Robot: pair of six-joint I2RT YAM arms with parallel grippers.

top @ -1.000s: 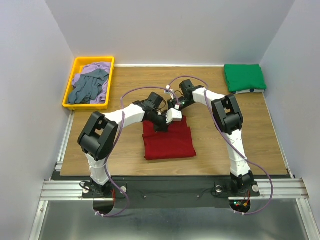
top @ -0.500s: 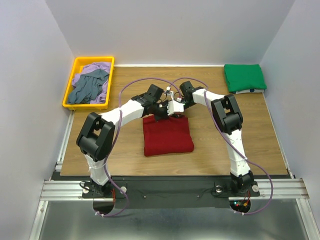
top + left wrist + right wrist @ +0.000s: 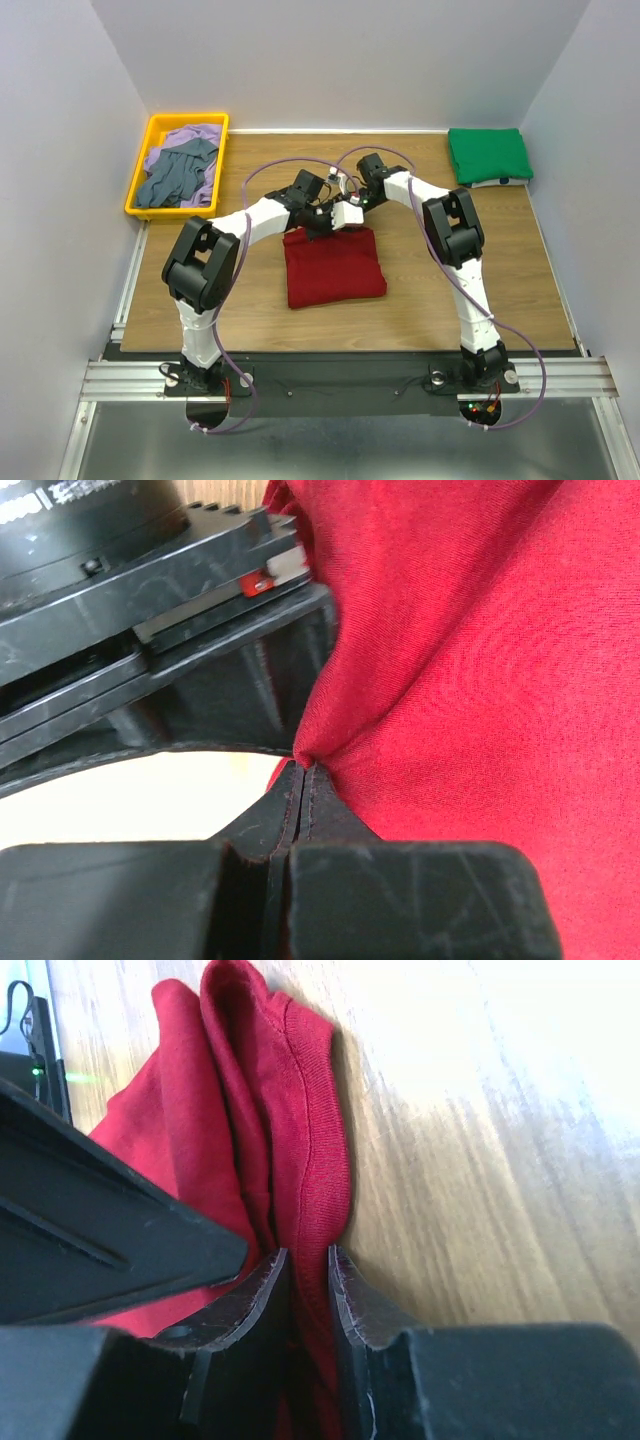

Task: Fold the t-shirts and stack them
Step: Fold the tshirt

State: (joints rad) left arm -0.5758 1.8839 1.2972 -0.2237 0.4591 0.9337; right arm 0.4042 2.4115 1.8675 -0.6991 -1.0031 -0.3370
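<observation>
A dark red t-shirt [image 3: 335,268] lies folded at the middle of the table. Both grippers meet at its far edge. My left gripper [image 3: 322,222] is shut, pinching a point of red cloth [image 3: 480,680] between its tips [image 3: 303,768]. Just right of it, my right gripper [image 3: 346,214] is clamped on a thick fold of the same shirt [image 3: 300,1140], its jaws [image 3: 308,1258] held slightly apart by the cloth. A green t-shirt [image 3: 488,153] lies folded at the far right. A lavender t-shirt [image 3: 185,135] and a grey-blue t-shirt [image 3: 178,175] lie crumpled together.
The lavender and grey-blue shirts sit in a yellow tray [image 3: 170,211] at the far left corner. White walls close in the table on three sides. Bare wood shows left and right of the red shirt.
My left gripper moved from over the red shirt's upper middle toward the far side, carrying its far edge with it. The shirt shifted slightly away from the arm bases.
</observation>
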